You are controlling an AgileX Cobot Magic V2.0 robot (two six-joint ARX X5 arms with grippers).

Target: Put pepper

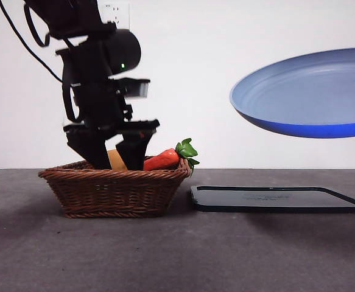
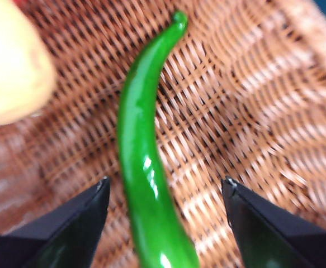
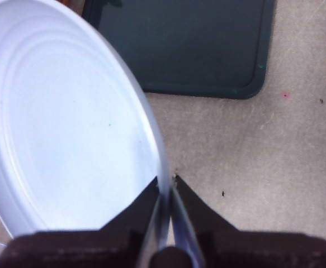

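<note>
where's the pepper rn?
The pepper lies on the wicker basket floor between the open jaws of the left tool, with the potato nearby. The front view hides it behind the basket wall.

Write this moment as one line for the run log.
left gripper: open, astride pepper in basket | right gripper: shut on plate, held above tray

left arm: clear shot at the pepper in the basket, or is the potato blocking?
Likely yes. The left gripper is open, its jaws either side of the pepper on the basket floor. The potato sits clear of both.
</note>
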